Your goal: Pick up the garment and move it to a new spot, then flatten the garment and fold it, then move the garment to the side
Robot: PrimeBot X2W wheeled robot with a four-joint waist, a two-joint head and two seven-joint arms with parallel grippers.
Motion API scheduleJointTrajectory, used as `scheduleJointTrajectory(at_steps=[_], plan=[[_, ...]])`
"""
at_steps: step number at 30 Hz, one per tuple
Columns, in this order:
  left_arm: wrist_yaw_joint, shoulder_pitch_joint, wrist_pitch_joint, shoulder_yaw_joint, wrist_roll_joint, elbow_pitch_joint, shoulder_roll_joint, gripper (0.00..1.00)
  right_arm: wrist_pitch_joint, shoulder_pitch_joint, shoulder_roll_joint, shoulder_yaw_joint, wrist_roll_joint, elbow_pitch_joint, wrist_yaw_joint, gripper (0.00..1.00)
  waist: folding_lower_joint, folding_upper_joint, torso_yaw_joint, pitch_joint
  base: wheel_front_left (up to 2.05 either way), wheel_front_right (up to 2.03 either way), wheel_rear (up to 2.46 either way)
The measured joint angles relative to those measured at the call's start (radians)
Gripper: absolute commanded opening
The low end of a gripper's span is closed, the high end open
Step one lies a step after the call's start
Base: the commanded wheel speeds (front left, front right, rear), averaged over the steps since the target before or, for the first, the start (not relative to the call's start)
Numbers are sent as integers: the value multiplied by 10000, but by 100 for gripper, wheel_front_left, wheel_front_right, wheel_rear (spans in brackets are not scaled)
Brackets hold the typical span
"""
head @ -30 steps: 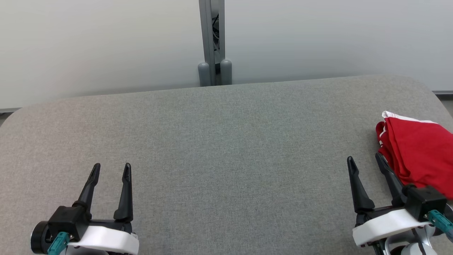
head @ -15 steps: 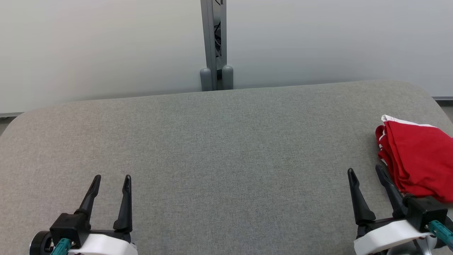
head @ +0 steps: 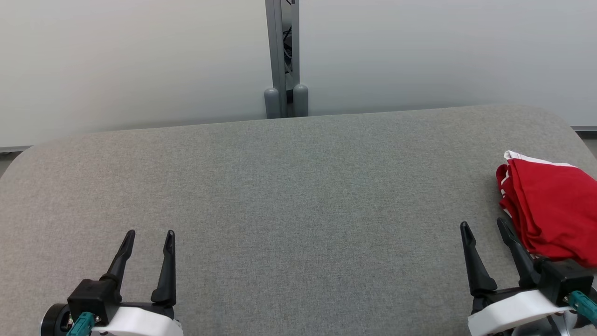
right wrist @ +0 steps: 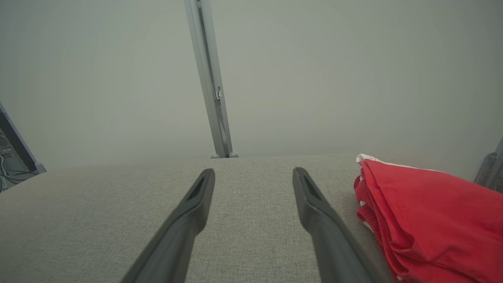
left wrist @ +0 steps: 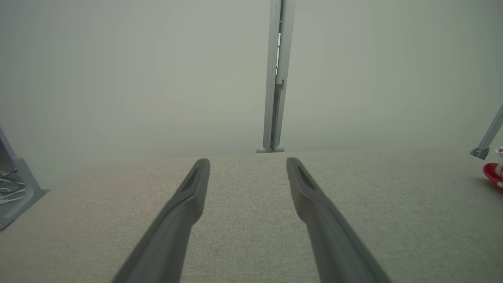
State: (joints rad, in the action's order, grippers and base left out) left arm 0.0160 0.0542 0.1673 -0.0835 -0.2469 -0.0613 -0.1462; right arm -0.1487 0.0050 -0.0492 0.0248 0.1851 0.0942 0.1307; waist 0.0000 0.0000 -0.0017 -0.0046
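Since the garment [head: 550, 205] hugs the worktop's [head: 298, 186] right edge, my open right gripper [head: 482, 223] could shove it off; left gripper [head: 150, 232] open too.

You are working in what is looking like a robotics test bay rather than a home. Plain pale partition panels [head: 140, 60] are closing off the far side, joined by a bare aluminium post [head: 281, 46] with wiring showing inside it. A grey fabric-covered table [head: 298, 196] with rounded corners is spanning the foreground. Loose cables [left wrist: 7, 184] are lying beside a metal frame leg [left wrist: 21, 177] at the left wrist view's edge.
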Motion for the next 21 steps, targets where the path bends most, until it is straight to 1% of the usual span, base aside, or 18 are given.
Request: scheduleJointTrajectory(at_steps=[14, 15, 18, 21], plan=[[84, -12, -23, -79, -107, -67, -23, 100, -23, -5, 4, -2, 29, 12, 0, 100, 0, 0, 15, 3, 0, 0, 0], [84, 12, -31, -86, -105, -132, 8, 0, -13, 21, 23, 0, 25, 92, 0, 0, 0, 0, 14, 3, 0, 0, 0], [82, 206, -44, -163, -111, -412, 119, 0, 23, 187, 125, 13, 31, 382, 0, 0, 0, 0, 15, 5, 0, 0, 0], [29, 246, -40, -242, -581, -514, 176, 0, 313, 220, 125, -180, 487, 566, 0, 0, 0, 0, 14, 13, 0, 0, 0]])
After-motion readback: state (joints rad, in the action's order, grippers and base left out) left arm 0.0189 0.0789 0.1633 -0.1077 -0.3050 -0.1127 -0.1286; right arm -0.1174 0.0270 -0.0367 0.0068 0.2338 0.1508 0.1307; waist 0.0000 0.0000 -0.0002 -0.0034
